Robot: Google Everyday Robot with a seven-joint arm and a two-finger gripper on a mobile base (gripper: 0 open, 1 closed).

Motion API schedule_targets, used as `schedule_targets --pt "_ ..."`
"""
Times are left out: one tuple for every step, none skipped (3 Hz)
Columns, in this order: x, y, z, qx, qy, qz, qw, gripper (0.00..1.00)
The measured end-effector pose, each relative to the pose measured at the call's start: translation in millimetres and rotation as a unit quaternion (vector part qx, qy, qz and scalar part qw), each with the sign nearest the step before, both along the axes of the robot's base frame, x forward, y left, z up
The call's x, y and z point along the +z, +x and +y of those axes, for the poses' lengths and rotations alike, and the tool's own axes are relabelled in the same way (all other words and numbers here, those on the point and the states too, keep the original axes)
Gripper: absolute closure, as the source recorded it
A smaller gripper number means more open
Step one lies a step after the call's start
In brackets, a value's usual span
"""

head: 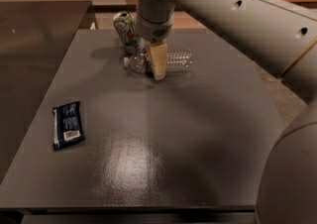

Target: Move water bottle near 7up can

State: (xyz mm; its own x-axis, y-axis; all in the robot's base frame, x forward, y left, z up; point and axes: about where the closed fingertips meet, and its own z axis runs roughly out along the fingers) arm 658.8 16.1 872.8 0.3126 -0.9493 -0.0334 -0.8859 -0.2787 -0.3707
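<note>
The water bottle (179,61) lies on its side at the back of the grey table (148,148), with its white cap pointing left. The 7up can (127,30) stands just behind and left of the cap and looks tilted, almost touching the bottle. My gripper (157,65) comes down from above and straddles the bottle's middle. One tan finger (158,59) shows in front of the label, and the other is hidden behind the bottle. The fingers are open around the bottle, which rests at or just above the tabletop.
A dark blue snack wrapper (68,125) lies flat near the table's left edge. A darker surface (34,44) adjoins the table on the left. My arm (237,15) spans the upper right, with part of my body at the lower right.
</note>
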Motion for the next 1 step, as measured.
schedule_targets --pt "-0.1 0.0 0.0 0.0 0.0 0.0 1.0 0.0"
